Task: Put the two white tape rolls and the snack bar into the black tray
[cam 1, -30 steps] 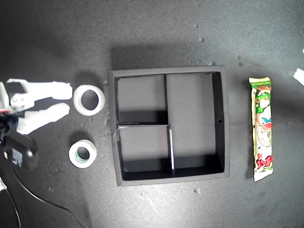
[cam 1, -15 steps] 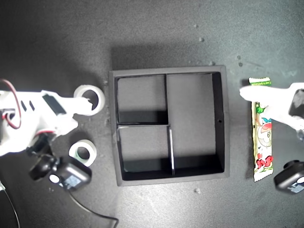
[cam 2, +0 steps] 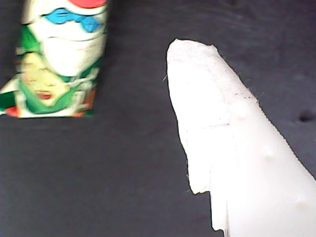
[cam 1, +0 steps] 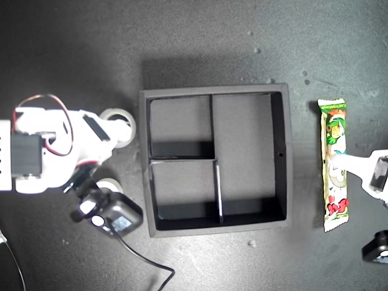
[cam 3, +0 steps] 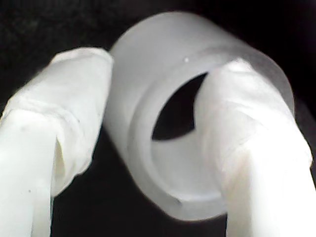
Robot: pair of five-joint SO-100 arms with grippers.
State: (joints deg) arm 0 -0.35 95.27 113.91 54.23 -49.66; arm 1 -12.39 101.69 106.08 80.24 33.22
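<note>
- On the dark bench (cam 1: 200,36), mid-surface: black tray (cam 1: 288,157), square, three compartments, all vacant; it sits between the items so either arm can reach it.
- Beside the tray's wall on the exterior view's left: wider white tape roll (cam 1: 123,124), partly hidden under an arm. My second pincer (cam 3: 148,123) straddles its wall, one finger (cam 3: 247,128) inside the hole, the other outside; jaws apart, not visibly clamped. This placement suggests a wall grip ahead of lifting.
- Just below that arm in the exterior view: smaller tape roll (cam 1: 111,185), mostly covered, untouched.
- Near the bench edge on the exterior view's right: snack bar (cam 1: 335,163), lying parallel to the tray wall, well apart from it. My first pincer (cam 1: 348,167) overlaps its middle; only one finger shows, so its state cannot be told.
</note>
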